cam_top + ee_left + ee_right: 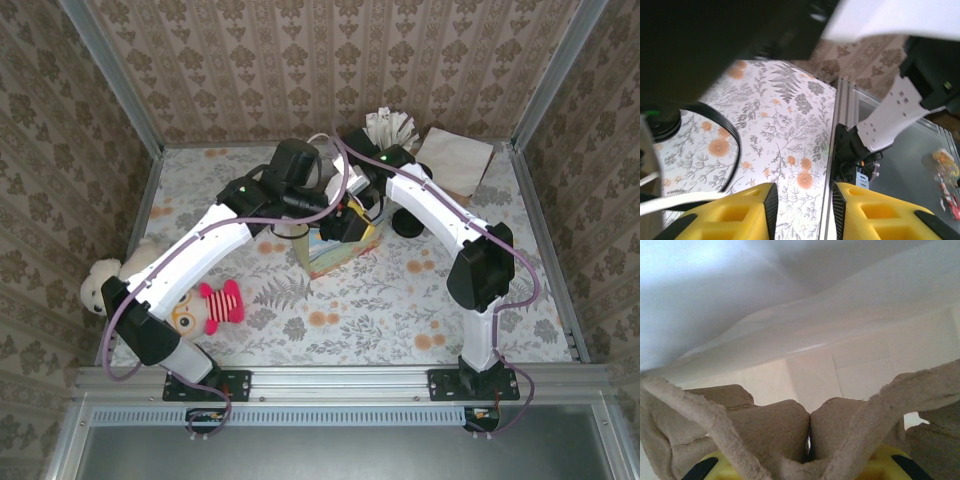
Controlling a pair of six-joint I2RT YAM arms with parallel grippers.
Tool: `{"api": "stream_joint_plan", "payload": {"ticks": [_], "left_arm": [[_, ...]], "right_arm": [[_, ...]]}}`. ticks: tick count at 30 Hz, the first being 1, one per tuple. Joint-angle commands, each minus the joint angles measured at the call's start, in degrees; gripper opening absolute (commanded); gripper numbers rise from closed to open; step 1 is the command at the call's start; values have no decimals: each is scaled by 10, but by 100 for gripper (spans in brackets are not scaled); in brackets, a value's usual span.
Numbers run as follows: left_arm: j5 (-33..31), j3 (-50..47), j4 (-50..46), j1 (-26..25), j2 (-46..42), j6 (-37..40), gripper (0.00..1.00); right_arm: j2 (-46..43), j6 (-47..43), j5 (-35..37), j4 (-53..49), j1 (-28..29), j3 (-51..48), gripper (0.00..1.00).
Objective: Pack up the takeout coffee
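From above: takeout coffee (407, 226), judged so by its dark body and black top, upright on the bench (350, 320) outside the gift bag (325, 258), not yet packed. Lies off to the right of both sets of jaws, just past the right arm (430, 205); long axis vertical; nearer the left jaws, farther from the right jaws in the bag. At the left wrist: left jaws spread partway, nothing between, flowered bench showing through the gap. At the right wrist: right jaws pressed onto a fold of moulded-pulp cup carrier (765, 425) inside the bag's white walls; probably must release that before any reach rightward.
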Motion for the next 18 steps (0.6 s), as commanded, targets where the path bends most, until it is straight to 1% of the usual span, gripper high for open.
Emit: {"api": "stream_joint_plan", "payload": {"ticks": [1,3,5,7,8,9,10,11,12,13,14,15,16,17,18], "left_arm": [[70,-5,11,-9,-14,79,38],[94,-6,1,-11,-12,110,37],[112,2,-35,-12,-7,150,36],[113,18,-123,-10,-5,218,33],[113,24,-164,-4,-11,247,33],[122,23,-184,3,-23,271,36],[139,8,-182,15,-50,282,44],[149,-21,-150,29,-87,276,57],[148,-57,-94,44,-124,251,67],[127,-106,-9,68,-168,207,80],[73,-150,90,92,-213,145,91],[9,-188,161,113,-238,98,97],[-60,-206,215,145,-252,45,100],[-111,-203,230,182,-247,-4,100],[-131,-182,220,216,-229,-40,100]], "right_arm": [[5,-10,-6,6,2,17,23],[11,-15,-12,5,1,22,23],[20,-24,-13,-2,0,34,23],[26,-33,-13,-7,0,45,23],[27,-37,-11,-8,-1,49,23],[27,-42,-8,-10,0,53,23],[24,-47,-6,-11,0,54,23],[21,-50,-5,-9,0,52,23],[17,-52,-4,-5,0,50,23],[13,-55,-2,-2,0,48,23],[10,-59,1,-1,1,47,23],[9,-62,2,0,1,47,23],[8,-67,4,0,1,47,23],[9,-70,5,1,2,47,23],[9,-73,5,-1,2,47,23]]}}
